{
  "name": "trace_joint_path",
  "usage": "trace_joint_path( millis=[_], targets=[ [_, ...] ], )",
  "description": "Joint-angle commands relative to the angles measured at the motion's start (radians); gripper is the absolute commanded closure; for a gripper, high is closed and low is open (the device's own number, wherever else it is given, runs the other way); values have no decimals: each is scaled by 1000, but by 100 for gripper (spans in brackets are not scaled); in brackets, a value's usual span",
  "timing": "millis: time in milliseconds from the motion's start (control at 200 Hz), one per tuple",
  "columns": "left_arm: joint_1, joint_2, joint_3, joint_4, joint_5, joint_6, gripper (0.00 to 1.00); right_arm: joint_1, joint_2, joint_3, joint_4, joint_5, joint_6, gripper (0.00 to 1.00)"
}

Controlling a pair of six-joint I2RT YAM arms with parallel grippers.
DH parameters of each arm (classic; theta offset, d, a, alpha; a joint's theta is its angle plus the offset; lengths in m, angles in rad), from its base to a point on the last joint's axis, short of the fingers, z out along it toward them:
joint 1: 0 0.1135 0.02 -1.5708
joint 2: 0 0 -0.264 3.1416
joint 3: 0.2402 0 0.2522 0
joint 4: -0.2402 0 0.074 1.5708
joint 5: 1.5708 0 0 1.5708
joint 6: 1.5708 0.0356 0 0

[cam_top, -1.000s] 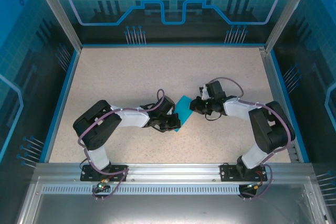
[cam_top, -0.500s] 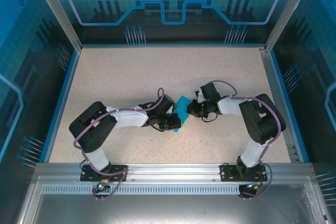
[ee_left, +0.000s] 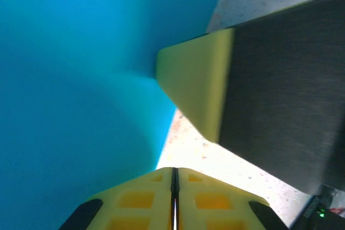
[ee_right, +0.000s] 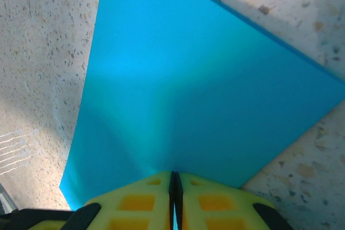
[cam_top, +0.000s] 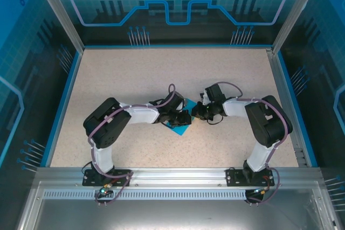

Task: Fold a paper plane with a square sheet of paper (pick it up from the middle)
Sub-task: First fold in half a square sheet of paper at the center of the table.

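We see blue-lit walls (cam_top: pixel 178 4) around the speckled tabletop (cam_top: pixel 135 74). One square sheet of paper (ee_right: pixel 205 90) sits mid-tabletop between two hands. The left hand (ee_left: pixel 173 200) is slightly open over one edge, and the right hand (ee_right: pixel 173 200) is slightly open over another. The right hand's yellow finger (ee_left: pixel 197 90) crowds close before the left hand.

Left arm (cam_top: pixel 135 116), right arm (cam_top: pixel 259 117): black joints, white links, purple cables; yellow tool pads (ee_right: pixel 135 200).
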Motion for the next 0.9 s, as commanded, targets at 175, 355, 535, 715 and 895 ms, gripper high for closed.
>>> trace_joint_path(
  millis=[175,355,535,715,895],
  targets=[
    [10,28,-20,-15,17,42,90,5,67,2,-79,52,-16,88],
    [9,-3,-125,28,43,16,90,2,78,12,-107,66,-19,88],
    [1,-60,-210,30,71,19,90,-1,91,27,-143,85,-24,88],
    [-27,-102,-224,-60,53,86,90,-1,105,31,-153,98,-21,88],
    [-39,-105,-219,-119,47,125,92,2,119,33,-153,97,-16,88]
  ],
)
